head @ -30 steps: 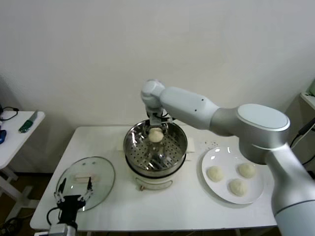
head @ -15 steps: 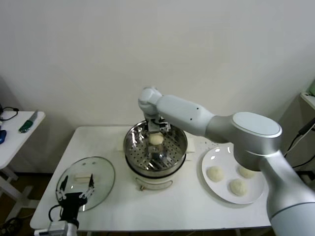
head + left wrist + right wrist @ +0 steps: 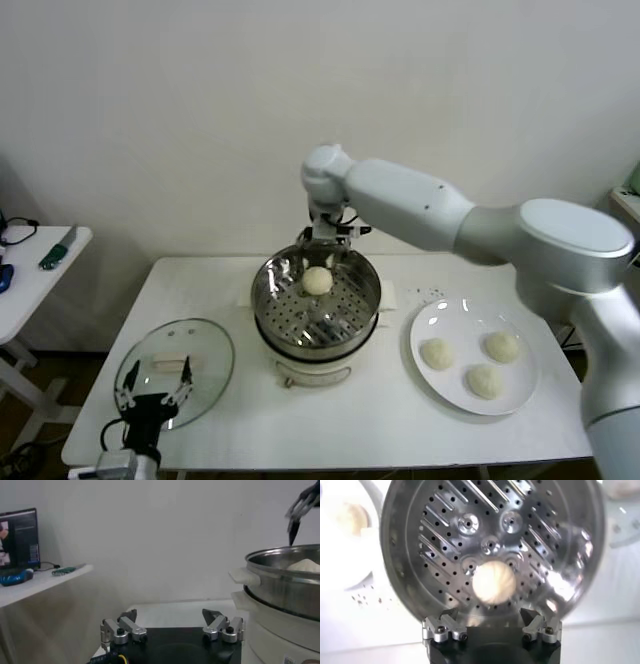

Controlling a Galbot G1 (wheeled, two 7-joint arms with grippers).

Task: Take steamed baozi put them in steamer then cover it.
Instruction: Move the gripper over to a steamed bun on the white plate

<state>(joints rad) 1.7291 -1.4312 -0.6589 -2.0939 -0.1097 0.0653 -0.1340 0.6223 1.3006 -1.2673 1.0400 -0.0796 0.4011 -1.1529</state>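
Right end effector (image 3: pixel 329 238) hangs just above the far rim of the steamer (image 3: pixel 272 300), its fingers (image 3: pixel 442 629) spread wide and holding nothing. Below it one baozi (image 3: pixel 317 281) lies alone on the perforated steel floor, toward the far side of the basket and clear of the wall; the right wrist view shows it (image 3: pixel 493 582) resting free between the two spread fingertips, touched by neither. The steel basket sits on its cream-white pot base (image 3: pixel 312 372) near the middle of the bench (image 3: pixel 250 420).

Three more baozi (image 3: pixel 437 353) lie on a flat white plate (image 3: pixel 428 318) just to the robot's right of the steamer, set near one another but not touching. A round glass lid (image 3: pixel 205 345) with a cream handle (image 3: pixel 170 361) lies flat on the bench to the steamer's left, apart from it.

Left end effector (image 3: pixel 152 405) is held level well above the near part of the lid, fingers (image 3: pixel 120 630) apart and empty. A small side table (image 3: pixel 30 275) stands off the bench's left end, carrying a few dark and green items too small to tell.
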